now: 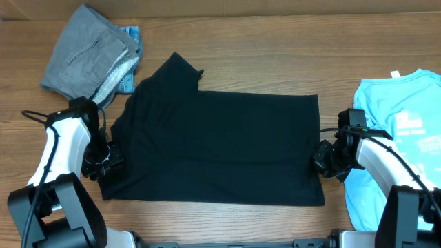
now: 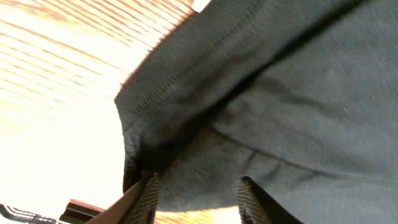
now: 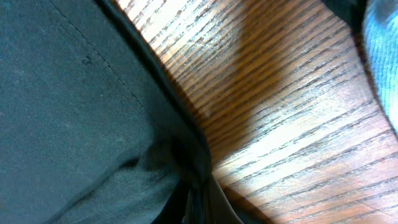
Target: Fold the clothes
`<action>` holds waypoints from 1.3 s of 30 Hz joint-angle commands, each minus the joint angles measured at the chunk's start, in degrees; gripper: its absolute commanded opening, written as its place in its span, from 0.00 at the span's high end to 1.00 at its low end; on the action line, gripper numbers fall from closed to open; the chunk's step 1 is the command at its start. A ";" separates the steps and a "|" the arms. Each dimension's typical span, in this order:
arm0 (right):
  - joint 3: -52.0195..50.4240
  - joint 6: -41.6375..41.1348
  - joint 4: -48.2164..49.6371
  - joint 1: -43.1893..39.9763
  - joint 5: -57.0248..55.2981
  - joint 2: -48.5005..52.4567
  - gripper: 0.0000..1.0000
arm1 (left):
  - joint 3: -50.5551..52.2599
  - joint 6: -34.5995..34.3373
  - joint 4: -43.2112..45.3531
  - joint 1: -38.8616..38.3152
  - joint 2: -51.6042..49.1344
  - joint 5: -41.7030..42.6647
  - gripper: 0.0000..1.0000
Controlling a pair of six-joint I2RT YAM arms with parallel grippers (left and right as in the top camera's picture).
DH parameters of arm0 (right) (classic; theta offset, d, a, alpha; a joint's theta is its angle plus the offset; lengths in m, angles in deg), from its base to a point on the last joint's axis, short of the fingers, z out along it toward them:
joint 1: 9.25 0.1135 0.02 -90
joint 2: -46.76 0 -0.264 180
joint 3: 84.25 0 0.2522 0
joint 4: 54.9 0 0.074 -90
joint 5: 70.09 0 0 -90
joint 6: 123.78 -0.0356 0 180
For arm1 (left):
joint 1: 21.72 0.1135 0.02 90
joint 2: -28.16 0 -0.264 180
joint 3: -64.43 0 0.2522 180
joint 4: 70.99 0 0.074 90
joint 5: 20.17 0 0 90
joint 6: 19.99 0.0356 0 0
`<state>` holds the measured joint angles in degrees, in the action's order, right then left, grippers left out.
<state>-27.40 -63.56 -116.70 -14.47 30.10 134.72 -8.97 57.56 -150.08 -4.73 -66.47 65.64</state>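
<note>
Right end effector holds the black T-shirt [image 1: 220, 145]
Left jaws partly apart and empty above the shirt, right pinched tight on its right edge — shirt spread flat on the counter [image 1: 275, 62], light-blue T-shirt [image 1: 403, 131] at right, grey pieces [image 1: 86, 55] far left.

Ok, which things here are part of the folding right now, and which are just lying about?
In hand: black T-shirt; right gripper pinching its right edge, left gripper empty.
Lying aside, untouched: light-blue printed T-shirt at the right; grey garment pile at far left.
</note>
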 commanded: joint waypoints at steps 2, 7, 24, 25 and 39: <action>1.29 -0.48 0.13 -0.07 -1.20 0.02 0.96 | 3.32 -2.86 2.75 0.35 0.13 -2.51 0.59; 1.29 -0.50 0.13 -0.07 -1.18 0.02 0.96 | 6.08 -2.80 6.51 0.35 0.13 -2.19 0.64; 1.29 -3.54 -2.71 -0.07 -6.27 0.02 0.96 | 2.40 1.99 14.82 1.09 0.13 -2.40 0.81; 1.29 -3.52 -2.84 -0.07 -6.32 0.02 0.96 | 2.25 1.99 14.73 1.09 0.13 -2.32 0.77; 6.45 -2.80 -6.62 -0.07 -5.44 -8.74 0.54 | -13.07 7.87 1.05 0.20 0.48 10.43 0.50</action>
<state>-25.65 -66.67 -122.82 -14.47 25.21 131.92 -15.07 61.12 -147.12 -4.20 -66.47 68.79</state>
